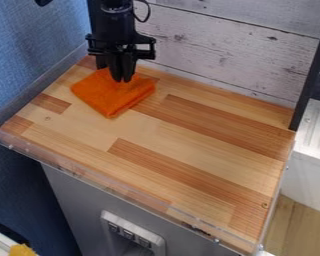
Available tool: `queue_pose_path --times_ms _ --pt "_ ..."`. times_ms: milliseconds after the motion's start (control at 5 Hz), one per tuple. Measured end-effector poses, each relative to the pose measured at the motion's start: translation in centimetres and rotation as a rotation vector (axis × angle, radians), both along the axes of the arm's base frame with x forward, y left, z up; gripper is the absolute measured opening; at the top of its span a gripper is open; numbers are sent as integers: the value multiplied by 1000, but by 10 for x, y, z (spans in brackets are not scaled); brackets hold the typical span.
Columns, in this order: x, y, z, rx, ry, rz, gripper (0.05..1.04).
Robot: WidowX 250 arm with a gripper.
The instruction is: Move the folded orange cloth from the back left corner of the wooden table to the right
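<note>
We see the black tool (122, 79) hanging over the far part of the folded orange cloth (110, 97), which lies on the desk's (189, 145) far left, mostly nearer us than the tool. The tool is mostly closed.

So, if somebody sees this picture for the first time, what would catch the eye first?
Probably the bright orange cloth, lying folded on the wooden top toward its upper left corner. Next, the black claw, hanging right at the cloth's upper edge. After that, perhaps the whitish wood-plank wall behind.
</note>
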State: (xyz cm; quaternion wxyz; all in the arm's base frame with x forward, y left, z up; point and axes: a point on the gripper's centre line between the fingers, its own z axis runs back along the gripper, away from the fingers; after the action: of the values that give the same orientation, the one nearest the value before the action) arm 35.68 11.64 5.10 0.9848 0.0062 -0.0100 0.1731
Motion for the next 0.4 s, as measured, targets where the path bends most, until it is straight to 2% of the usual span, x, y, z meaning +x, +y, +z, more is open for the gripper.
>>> queue_pose_path --times_ms 200,400 --pt "0 -3 -4 -3 -8 26 70" --pt "3 -8 -4 -4 -16 37 62"
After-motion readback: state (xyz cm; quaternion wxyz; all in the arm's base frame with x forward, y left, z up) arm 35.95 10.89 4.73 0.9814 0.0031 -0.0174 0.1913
